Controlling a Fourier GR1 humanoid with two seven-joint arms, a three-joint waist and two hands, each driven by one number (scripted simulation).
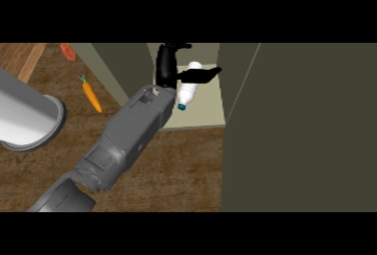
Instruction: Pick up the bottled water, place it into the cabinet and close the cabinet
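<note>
At twelve o'clock, inside the cabinet (193,122), the left hand (171,64) is open above the bottled water (189,87), which lies released on its side.

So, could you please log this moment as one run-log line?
stage: placing | left hand: open above bottled water inside cabinet | door: open | right hand: unseen

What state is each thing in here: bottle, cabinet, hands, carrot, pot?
Bottle: lying on the cabinet floor, blue cap pointing toward the counter.
Cabinet: open, door swung out at the view's right.
Hand: inside the cabinet, open above the bottle; which hand cannot be told.
Carrot: lying on the counter, untouched.
Pot: on the counter at the left edge.
</note>
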